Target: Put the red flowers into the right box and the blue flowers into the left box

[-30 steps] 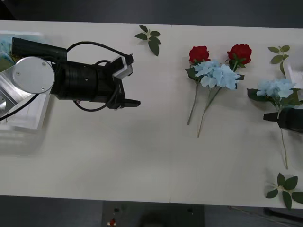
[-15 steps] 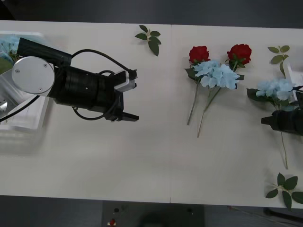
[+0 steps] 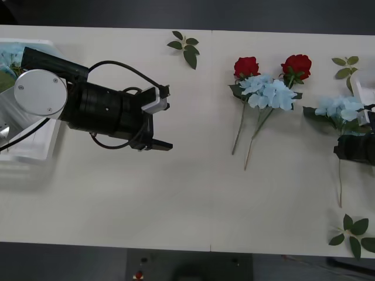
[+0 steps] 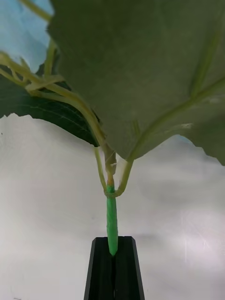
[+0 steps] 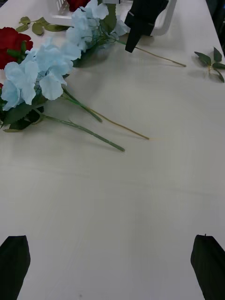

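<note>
Two red flowers lie at the table's far middle with a blue flower across their stems. My right gripper at the right edge is shut on the thin stem of another blue flower, just below its leaves. My left gripper hovers open over the bare table left of centre, pointing at the flowers. The left box sits at the far left under my left arm and holds blue petals. The right box shows as a white rim behind my right gripper, with a red bloom inside.
Loose green leaf sprigs lie at the far middle, far right and near right. Open tabletop stretches between my two grippers.
The held blue flower and its stem have shifted slightly left with my right gripper. My left arm has settled a little toward the near side.
</note>
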Robot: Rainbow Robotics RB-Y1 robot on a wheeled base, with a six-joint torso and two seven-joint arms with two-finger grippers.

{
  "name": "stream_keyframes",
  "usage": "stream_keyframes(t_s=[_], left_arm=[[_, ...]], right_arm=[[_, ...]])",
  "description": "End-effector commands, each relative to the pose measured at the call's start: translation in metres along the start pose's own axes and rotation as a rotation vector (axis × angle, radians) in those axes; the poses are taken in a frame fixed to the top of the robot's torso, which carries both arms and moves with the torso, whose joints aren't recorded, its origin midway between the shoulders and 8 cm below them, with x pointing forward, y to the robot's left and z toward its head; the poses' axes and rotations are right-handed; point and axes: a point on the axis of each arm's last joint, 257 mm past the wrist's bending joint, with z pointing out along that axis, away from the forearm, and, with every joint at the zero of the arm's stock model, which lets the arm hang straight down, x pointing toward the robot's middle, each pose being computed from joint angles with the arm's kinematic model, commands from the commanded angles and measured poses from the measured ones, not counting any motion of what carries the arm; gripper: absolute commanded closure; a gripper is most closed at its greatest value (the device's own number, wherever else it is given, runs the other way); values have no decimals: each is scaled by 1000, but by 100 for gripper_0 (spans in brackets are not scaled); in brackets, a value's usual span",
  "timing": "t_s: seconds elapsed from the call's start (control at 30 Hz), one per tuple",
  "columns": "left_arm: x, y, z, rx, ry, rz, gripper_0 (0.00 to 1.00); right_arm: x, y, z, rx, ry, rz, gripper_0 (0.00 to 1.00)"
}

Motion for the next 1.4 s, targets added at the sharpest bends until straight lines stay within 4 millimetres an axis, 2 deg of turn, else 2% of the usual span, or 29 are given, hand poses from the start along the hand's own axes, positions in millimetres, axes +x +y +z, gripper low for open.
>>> stream_keyframes(t_s=[0.03, 0.07, 0.17, 0.3, 0.47, 0.53, 0.63, 0.7, 0.8, 0.83, 0.87, 1.07, 1.2, 1.4], left_arm=[[2, -11, -2, 25, 6, 23, 0], [2, -11, -2, 25, 6, 23, 0], [2, -11, -2, 25, 6, 23, 0], [2, -11, -2, 25, 6, 23, 0], [2, -11, -2, 25, 6, 23, 0], [2, -11, -2, 25, 6, 23, 0], [2, -11, -2, 25, 6, 23, 0], [2, -11, -2, 25, 6, 23, 0], [2, -11, -2, 25, 6, 23, 0], [2, -11, -2, 25, 6, 23, 0], [2, -11, -2, 25, 6, 23, 0], [2, -11, -2, 25, 6, 23, 0], [2, -11, -2, 25, 6, 23, 0], [2, -11, -2, 25, 6, 23, 0]], right_arm=[[-9, -4, -7, 13, -12, 4, 100], [-13, -2, -9, 10, -16, 1, 100], [-39, 22, -29, -38, -14, -9, 100], [-85, 68, -85, -144, 16, -17, 100], [-123, 123, -150, -284, 16, -49, 100], [-131, 139, -172, -323, 14, -74, 100], [-133, 165, -199, -387, 25, -122, 100], [-131, 193, -215, -460, 25, -157, 100], [-120, 244, -224, -592, 23, -201, 100], [-117, 253, -225, -611, 20, -212, 100], [-115, 278, -226, -664, -7, -237, 100], [-104, 358, -237, -814, -113, -269, 100], [-105, 394, -243, -900, -190, -228, 100], [-102, 444, -231, -959, -283, -253, 100]])
